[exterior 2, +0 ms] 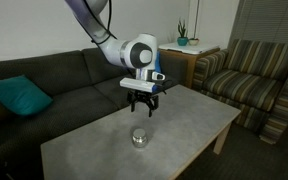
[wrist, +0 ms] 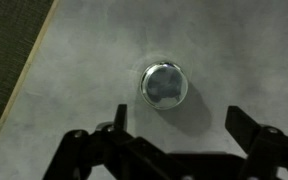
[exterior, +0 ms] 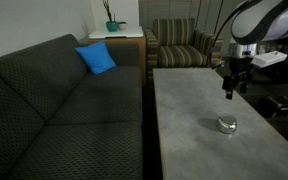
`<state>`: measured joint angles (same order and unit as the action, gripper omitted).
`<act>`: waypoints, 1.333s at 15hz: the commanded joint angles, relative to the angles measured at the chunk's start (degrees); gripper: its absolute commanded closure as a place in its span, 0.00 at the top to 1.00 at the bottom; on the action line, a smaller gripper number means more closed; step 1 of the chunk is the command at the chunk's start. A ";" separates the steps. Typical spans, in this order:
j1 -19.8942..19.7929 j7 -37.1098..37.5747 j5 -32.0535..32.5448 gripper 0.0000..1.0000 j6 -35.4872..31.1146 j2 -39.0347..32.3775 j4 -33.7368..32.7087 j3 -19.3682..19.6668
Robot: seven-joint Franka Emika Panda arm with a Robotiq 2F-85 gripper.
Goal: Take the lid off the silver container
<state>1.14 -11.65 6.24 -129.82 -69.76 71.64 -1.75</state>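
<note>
Now hovering well above the table [exterior: 184, 110], gripper [exterior 2: 142, 108] spread wide and empty. Below, nearly underneath, sitting upright: silver container [exterior 2: 139, 138] with lid [wrist: 165, 84] seated on top. Nothing lifted yet, by the look of it; left to do: descend, pinch lid, pull off.

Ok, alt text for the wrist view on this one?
Seen from above, a small silver container with its shiny lid on sits on a grey table, beyond the open gripper whose dark fingers fill the bottom edge. Dark carpet shows at left.
</note>
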 commanded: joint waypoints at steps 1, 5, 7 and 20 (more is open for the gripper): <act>-1.24 -2.98 -0.36 1.00 2.56 -4.68 -5.69 -0.92; -3.14 -8.26 -0.80 1.00 4.16 -10.05 -11.31 -2.48; -4.73 -13.40 -1.18 1.00 3.64 -13.03 -14.30 -4.21; -3.76 1.92 -11.53 1.00 9.02 -15.68 -14.52 -4.86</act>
<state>-3.55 -16.68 -2.56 -121.33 -85.44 56.33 -7.76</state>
